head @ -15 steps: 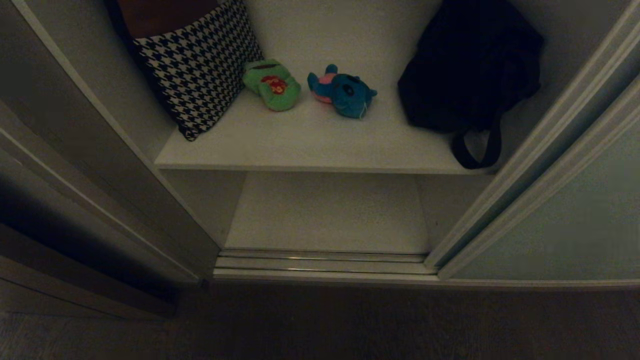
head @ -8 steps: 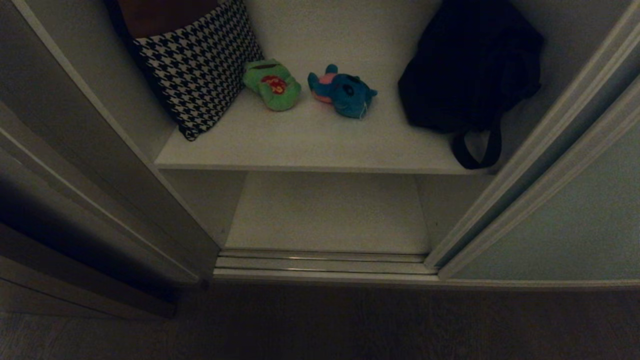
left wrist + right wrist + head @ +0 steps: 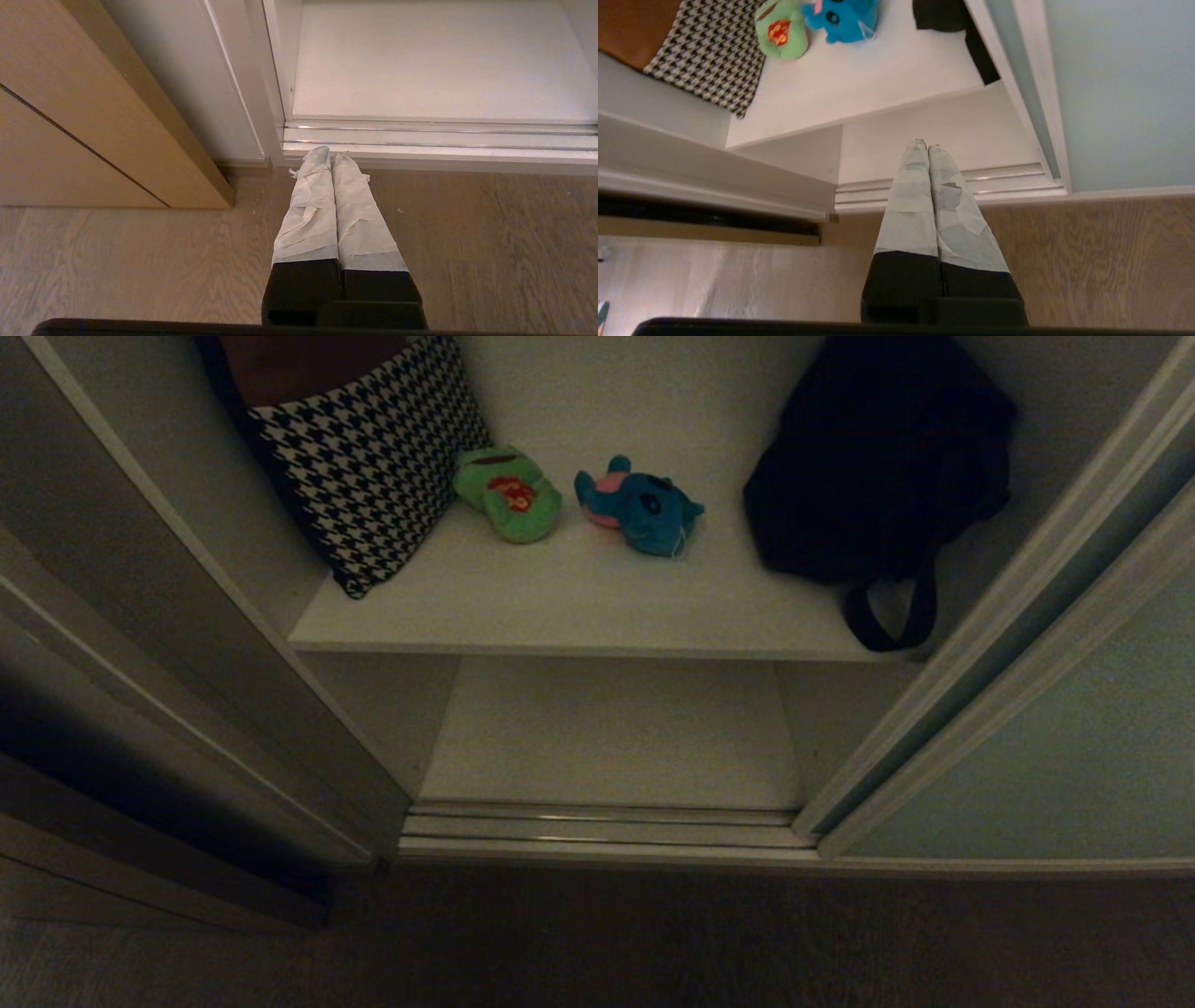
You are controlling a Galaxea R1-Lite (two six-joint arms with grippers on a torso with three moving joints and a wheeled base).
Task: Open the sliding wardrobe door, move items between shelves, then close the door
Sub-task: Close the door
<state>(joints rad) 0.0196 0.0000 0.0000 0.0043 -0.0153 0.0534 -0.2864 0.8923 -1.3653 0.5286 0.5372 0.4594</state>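
Nothing has moved on the top shelf [image 3: 579, 607], where frog [image 3: 509, 493] and blue toy [image 3: 639, 511] lie side by side, far above the clenched, empty right pincer [image 3: 927, 145].

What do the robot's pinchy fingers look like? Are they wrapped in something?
Yes. The left gripper and the right gripper each have two long fingers that taper to narrow tips. Wrinkled whitish tape wraps most of each finger, torn in patches on the right one, and the bases are plain black blocks. No cables or markings show.
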